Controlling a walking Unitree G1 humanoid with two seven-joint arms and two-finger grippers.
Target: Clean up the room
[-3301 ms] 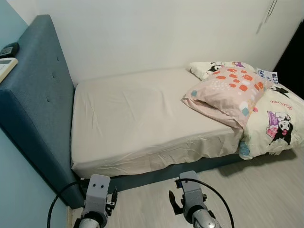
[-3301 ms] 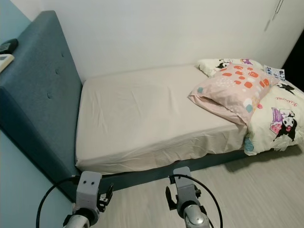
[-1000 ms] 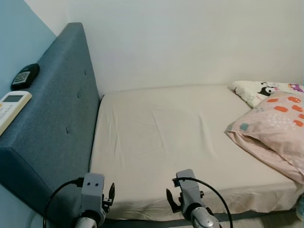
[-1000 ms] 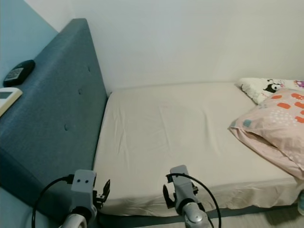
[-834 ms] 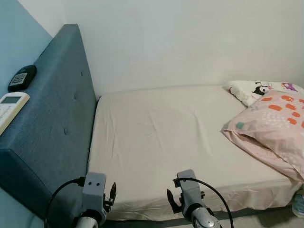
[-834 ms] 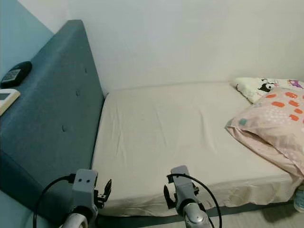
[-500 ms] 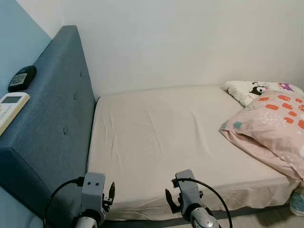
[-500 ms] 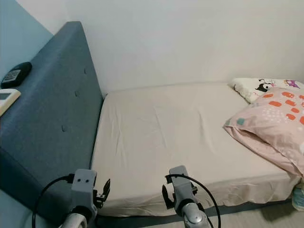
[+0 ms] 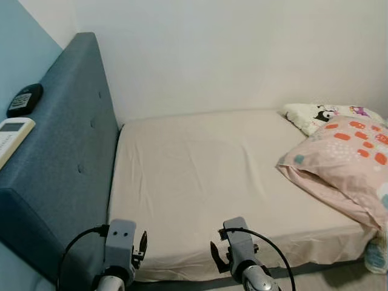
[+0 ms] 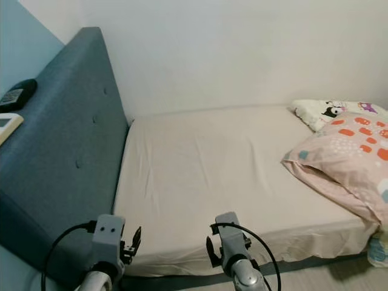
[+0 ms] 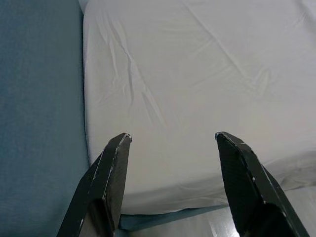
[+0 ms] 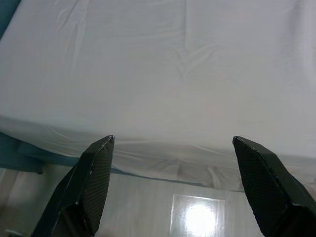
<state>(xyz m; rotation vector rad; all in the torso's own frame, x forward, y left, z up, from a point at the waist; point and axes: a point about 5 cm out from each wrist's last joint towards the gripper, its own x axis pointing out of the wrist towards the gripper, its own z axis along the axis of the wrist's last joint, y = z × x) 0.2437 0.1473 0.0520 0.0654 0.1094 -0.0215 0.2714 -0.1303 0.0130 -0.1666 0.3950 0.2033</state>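
I stand at the bed (image 9: 200, 176) with my left gripper (image 11: 170, 140) and right gripper (image 12: 173, 143) both spread wide and empty. The pink pillow (image 9: 339, 163) lies far off to my right, by the bed's edge. If I lean and stretch for it, I might tip, or nudge it off onto the floor.

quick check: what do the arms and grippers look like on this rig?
Two silver-grey arms. The left gripper and right gripper each have two long, flat black fingers that taper to blunt tips; the right ones have a fine woven texture. Each wrist carries a boxy grey housing with two small dark dots and a looping black cable.
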